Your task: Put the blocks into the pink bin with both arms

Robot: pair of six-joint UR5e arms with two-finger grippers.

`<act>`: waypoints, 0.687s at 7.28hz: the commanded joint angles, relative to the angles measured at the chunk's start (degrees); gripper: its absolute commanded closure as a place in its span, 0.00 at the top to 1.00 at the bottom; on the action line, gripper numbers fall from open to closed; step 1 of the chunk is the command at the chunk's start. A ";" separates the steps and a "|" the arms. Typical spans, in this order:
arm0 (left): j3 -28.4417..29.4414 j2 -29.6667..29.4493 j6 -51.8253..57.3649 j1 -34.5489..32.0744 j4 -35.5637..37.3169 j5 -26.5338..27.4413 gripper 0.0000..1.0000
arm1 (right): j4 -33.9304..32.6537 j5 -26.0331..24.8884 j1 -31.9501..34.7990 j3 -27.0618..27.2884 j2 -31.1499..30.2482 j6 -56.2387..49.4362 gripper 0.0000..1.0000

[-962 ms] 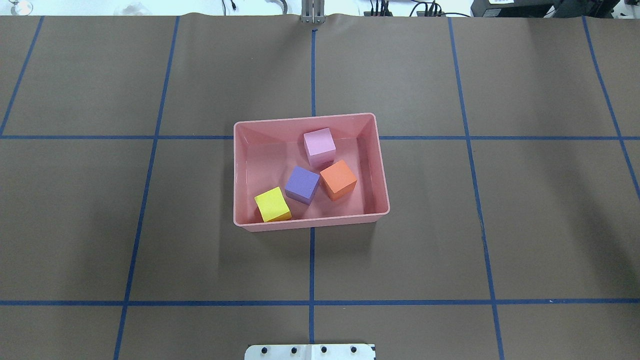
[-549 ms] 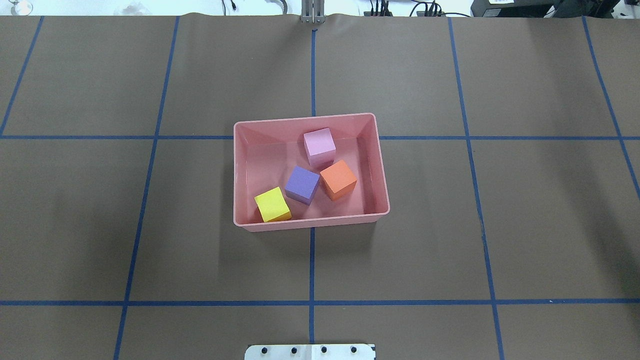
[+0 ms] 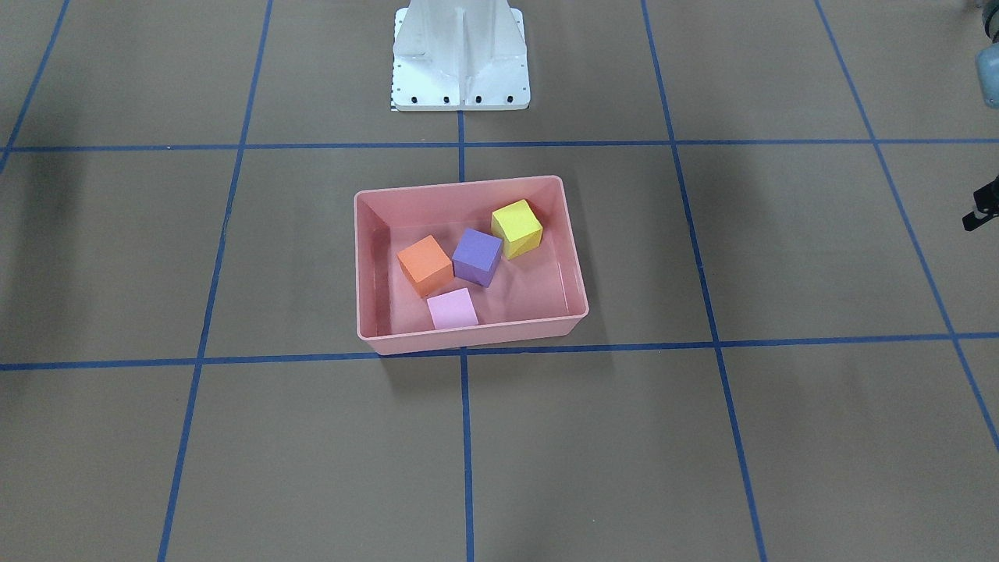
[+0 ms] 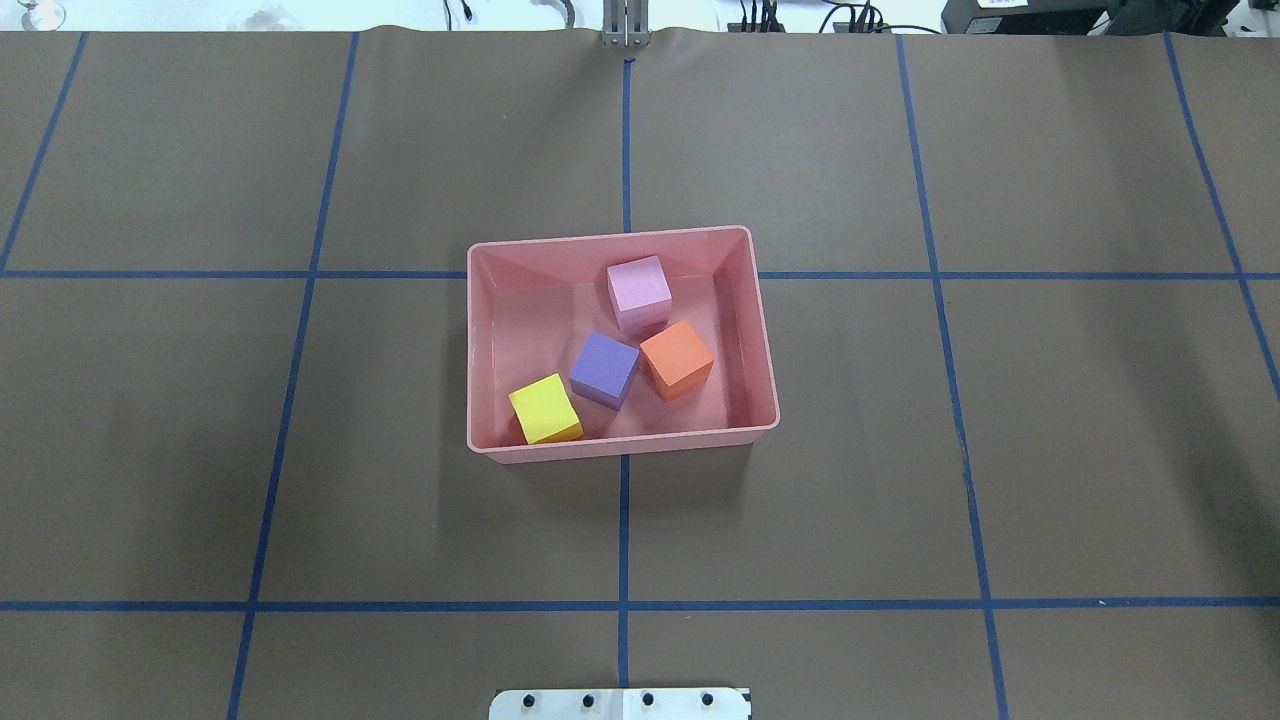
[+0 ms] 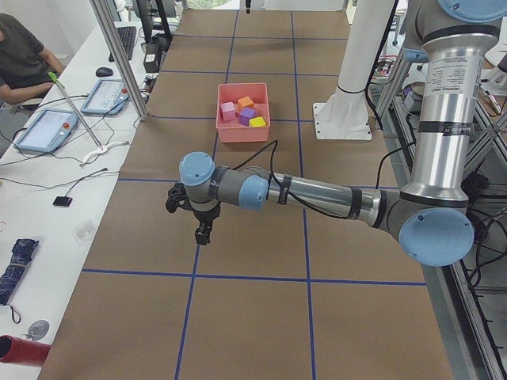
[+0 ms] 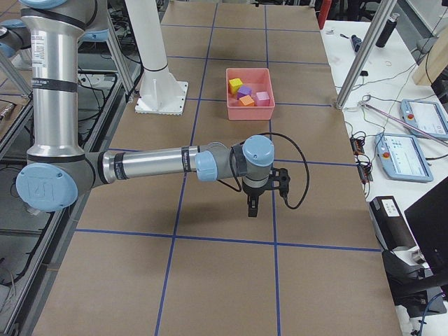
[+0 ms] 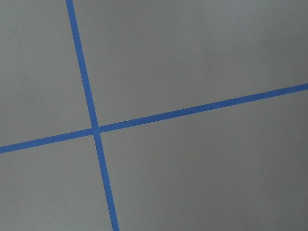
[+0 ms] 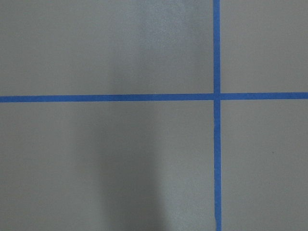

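Note:
The pink bin (image 4: pixel 620 450) sits at the table's middle, and it also shows in the front view (image 3: pixel 468 337). All four blocks lie inside it: light pink (image 4: pixel 639 285) at the far side, orange (image 4: pixel 677 358), purple (image 4: pixel 604 367), and yellow (image 4: pixel 545 408) in the near left corner. My left gripper (image 5: pixel 203 233) hangs high over bare table far to the bin's left; only a black sliver of it shows at the front view's right edge (image 3: pixel 982 211). My right gripper (image 6: pixel 252 208) hangs high far to the bin's right. I cannot tell whether either is open or shut.
The white pedestal base (image 3: pixel 460 78) stands behind the bin on my side. Blue tape lines (image 4: pixel 624 520) grid the brown table. A seated operator (image 5: pixel 20 55) and tablets (image 5: pixel 47 131) are at a side bench beyond the table's far edge.

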 commanded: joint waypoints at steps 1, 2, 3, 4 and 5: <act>-0.30 0.01 -0.17 -0.08 -0.19 0.33 1.00 | -0.06 -0.15 -0.04 -0.17 0.83 0.04 1.00; 1.09 0.01 -0.09 -0.08 -0.02 0.33 1.00 | -0.15 -0.06 -0.04 -0.09 0.13 0.04 1.00; 4.06 -0.16 -0.09 -0.34 -0.36 0.24 1.00 | -0.15 0.03 0.05 0.09 -0.83 0.04 1.00; 4.09 -0.08 -0.35 -1.91 -0.11 -0.11 1.00 | -0.15 -0.49 0.05 -0.44 -0.93 0.13 1.00; 4.00 0.01 -0.26 -2.54 -0.02 -0.20 1.00 | -0.15 -0.50 0.75 -0.27 -1.45 0.13 1.00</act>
